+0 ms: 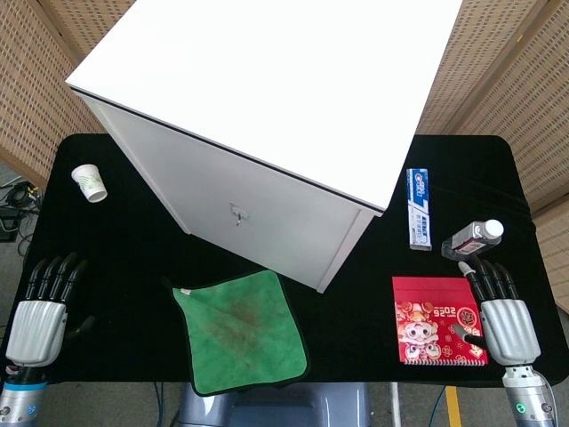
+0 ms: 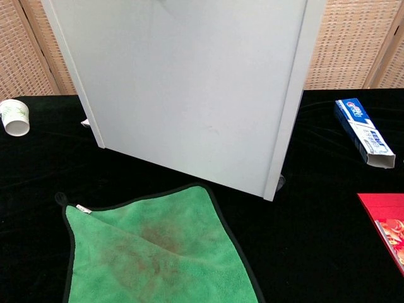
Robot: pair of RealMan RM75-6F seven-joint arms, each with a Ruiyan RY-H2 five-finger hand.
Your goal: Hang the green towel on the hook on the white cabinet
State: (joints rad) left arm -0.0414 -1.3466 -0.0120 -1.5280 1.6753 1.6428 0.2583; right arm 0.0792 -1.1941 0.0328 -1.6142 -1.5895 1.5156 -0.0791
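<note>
Lying flat: the green towel is spread on the black table just in front of the white cabinet, its near edge at the table's front edge; nothing grips it.
Hanging loop: a small black loop is seen at the towel's far-left corner, beside a white tag; this is judged the part meant for the hook.
Hook: a small metal hook is fixed on the cabinet's front face, above and beyond the towel, slightly to the right of the loop corner.
Left hand: the left hand is held at the table's left front edge with fingers extended and slightly spread, and nothing is held.
Right hand: the right hand is held at the right front edge, fingers extended, over the edge of a red booklet; nothing is held, and contact with the booklet cannot be told.
Key relation: the towel lies to the right of the left hand and well to the left of the right hand; the loop corner is on the left hand's side, so the left hand is judged the nearer one for the pick-up.
Towel axis: the towel is roughly square and turned a little, its edges running diagonally toward the cabinet.
Task stage: judged not yet begun, the towel being untouched.
Bystanders: a paper cup, a toothpaste box and a small bottle are kept well apart from the towel.
</note>
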